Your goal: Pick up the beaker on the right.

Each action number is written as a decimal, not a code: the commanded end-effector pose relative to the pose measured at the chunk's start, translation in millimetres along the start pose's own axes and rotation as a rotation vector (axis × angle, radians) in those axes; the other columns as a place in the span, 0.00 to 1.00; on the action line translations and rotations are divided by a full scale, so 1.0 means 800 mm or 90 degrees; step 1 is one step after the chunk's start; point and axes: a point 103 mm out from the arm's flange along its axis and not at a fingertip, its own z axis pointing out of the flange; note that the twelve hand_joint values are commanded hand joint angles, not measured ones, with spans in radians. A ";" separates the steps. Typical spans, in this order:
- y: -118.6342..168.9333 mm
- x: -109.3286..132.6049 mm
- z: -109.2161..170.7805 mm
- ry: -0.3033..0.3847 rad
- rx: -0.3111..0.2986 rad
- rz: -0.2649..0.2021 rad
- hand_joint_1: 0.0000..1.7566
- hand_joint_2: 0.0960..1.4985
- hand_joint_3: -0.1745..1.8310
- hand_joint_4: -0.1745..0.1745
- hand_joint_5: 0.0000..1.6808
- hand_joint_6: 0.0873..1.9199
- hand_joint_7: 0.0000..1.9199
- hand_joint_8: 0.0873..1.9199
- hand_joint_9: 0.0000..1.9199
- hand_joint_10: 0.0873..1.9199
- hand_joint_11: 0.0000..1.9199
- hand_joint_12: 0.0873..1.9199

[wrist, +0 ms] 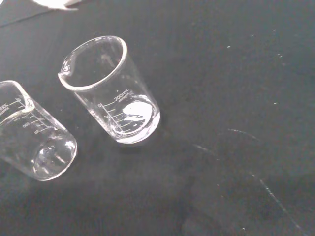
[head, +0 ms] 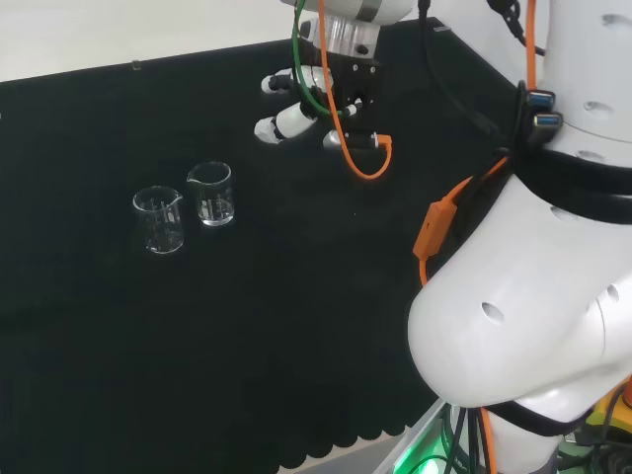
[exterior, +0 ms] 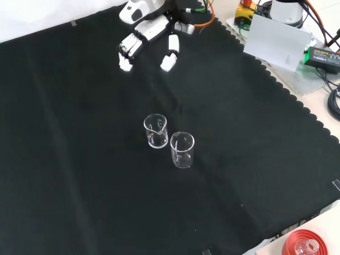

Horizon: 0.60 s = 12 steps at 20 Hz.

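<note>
Two small clear glass beakers stand upright and close together, mid-cloth. In the head view one beaker [head: 211,194] is to the right of the other beaker [head: 158,219]. The front view shows them as a farther beaker [exterior: 155,131] and a nearer one [exterior: 182,150]. My hand [head: 292,117] hovers to the right of and beyond the pair in the head view, well apart from both. In the front view the hand [exterior: 150,27] is at the top, fingers bent and spread, holding nothing. The wrist view shows one whole beaker [wrist: 110,91], a second beaker [wrist: 34,140] cut by the frame edge, and a white blur of the hand [wrist: 54,4].
The black cloth's scalloped edge [exterior: 297,106] runs down the right of the front view. Beyond it lie a white panel [exterior: 276,41] and a black box with a green label [exterior: 321,56]. A red ribbed ring [exterior: 304,245] sits at the bottom right corner. An orange cable [head: 367,163] loops under the wrist.
</note>
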 end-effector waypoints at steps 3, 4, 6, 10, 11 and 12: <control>0.032 -0.001 0.027 0.045 0.009 -0.045 0.40 0.40 0.39 0.28 0.10 0.00 0.00 0.28 0.05 0.34 0.00 0.47; 0.034 -0.003 0.030 0.062 0.010 -0.050 0.40 0.40 0.39 0.28 0.10 0.00 0.00 0.28 0.05 0.34 0.00 0.47; 0.039 -0.005 0.034 0.076 0.008 -0.065 0.40 0.39 0.39 0.28 0.10 0.00 0.00 0.28 0.05 0.34 0.00 0.47; 0.048 -0.009 0.049 0.081 0.019 -0.083 0.42 0.36 0.39 0.29 0.11 0.00 0.01 0.28 0.07 0.34 0.00 0.50; 0.050 -0.010 0.053 0.084 0.021 -0.087 0.42 0.36 0.39 0.29 0.11 0.00 0.01 0.28 0.08 0.34 0.00 0.50; 0.052 -0.012 0.057 0.088 0.022 -0.090 0.42 0.35 0.40 0.29 0.11 0.00 0.01 0.28 0.08 0.34 0.00 0.51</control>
